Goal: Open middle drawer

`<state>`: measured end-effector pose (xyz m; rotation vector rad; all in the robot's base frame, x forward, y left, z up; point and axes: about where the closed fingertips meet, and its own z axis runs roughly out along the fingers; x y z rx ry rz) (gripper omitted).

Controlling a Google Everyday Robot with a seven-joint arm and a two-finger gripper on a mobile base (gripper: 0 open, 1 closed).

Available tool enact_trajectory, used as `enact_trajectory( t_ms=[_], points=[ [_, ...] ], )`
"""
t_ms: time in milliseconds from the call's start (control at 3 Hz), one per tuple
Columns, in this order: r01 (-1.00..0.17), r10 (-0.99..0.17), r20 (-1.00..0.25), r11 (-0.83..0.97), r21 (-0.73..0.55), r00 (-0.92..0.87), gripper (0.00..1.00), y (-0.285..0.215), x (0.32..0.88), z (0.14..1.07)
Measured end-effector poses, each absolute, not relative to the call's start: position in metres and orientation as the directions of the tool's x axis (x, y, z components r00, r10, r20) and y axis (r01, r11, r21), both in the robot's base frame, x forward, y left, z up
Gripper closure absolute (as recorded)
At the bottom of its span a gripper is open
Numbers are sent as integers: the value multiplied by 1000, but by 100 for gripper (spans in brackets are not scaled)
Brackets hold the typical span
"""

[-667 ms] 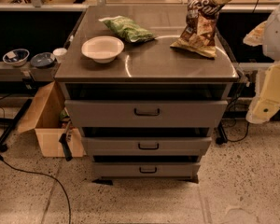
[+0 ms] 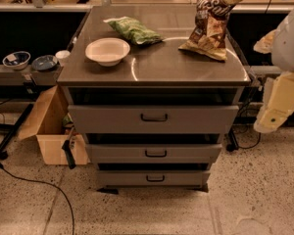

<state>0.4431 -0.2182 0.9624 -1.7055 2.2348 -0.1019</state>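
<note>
1. The middle drawer (image 2: pixel 154 153) is the second of three grey fronts in the cabinet (image 2: pixel 63 80). It is low and flat, with a small dark loop handle (image 2: pixel 156 153) at its centre.
2. It lies between the taller top drawer (image 2: pixel 108 119) and the slimmer bottom drawer (image 2: pixel 122 178).
3. A dark gap above it hides its inside.
4. The gripper (image 2: pixel 268 123) hangs at the right edge, apart from the cabinet. It is open.

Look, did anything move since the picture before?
Only the robot arm moved, slightly. The middle drawer sits as before, handle untouched. The robot arm stays at the right edge, apart from the cabinet; the gripper is in view. The white bowl, green bag and chip bag stayed put.
</note>
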Motion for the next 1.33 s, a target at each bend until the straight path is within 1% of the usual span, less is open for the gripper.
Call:
enact_trajectory(
  t_ms=[667,1000,1333],
  points=[
    [-925,-943,-214,303,-232,-255,0,-220,462,883],
    [-943,-952,-218,261,-208,-216,0,-217,473,826],
    [-970,-967,-228,158,-184,-114,0,-209,484,756]
  ],
)
